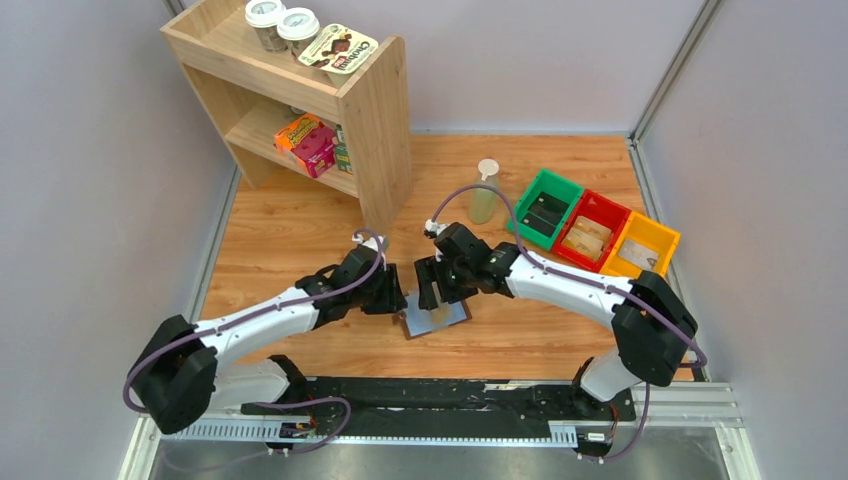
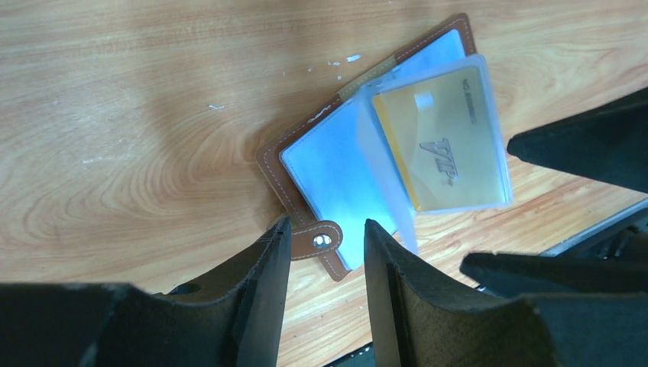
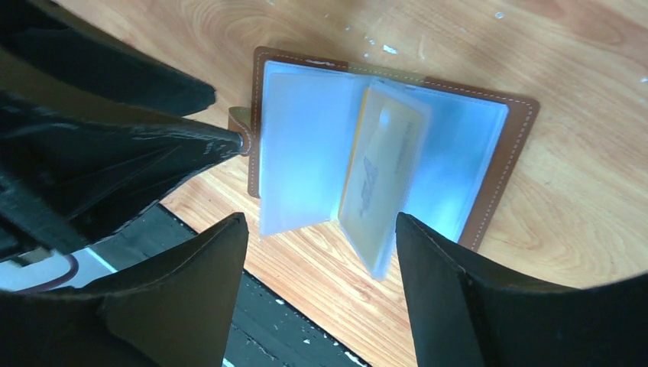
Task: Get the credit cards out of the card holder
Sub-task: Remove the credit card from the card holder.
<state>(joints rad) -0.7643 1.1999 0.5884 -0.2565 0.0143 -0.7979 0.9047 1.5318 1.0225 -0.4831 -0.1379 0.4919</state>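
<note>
The card holder [image 1: 436, 318], a brown leather wallet, lies open on the wood table between both grippers. It also shows in the left wrist view [image 2: 302, 145] and the right wrist view [image 3: 500, 176]. Its clear blue-grey sleeves fan up. One sleeve holds a gold credit card [image 2: 451, 138], which stands half upright in the right wrist view [image 3: 378, 183]. My left gripper [image 2: 327, 229] is open, its fingertips on either side of the snap tab [image 2: 321, 241] at the wallet's left edge. My right gripper [image 3: 321, 225] is open and empty, hovering over the sleeves' near edge.
Green [image 1: 545, 208], red [image 1: 592, 230] and yellow [image 1: 645, 248] bins sit at the right, each with a flat card-like item inside. A pale bottle [image 1: 485, 195] stands behind the grippers. A wooden shelf [image 1: 300, 90] stands at the back left. The table's near edge and black rail [image 1: 450, 395] are just below the wallet.
</note>
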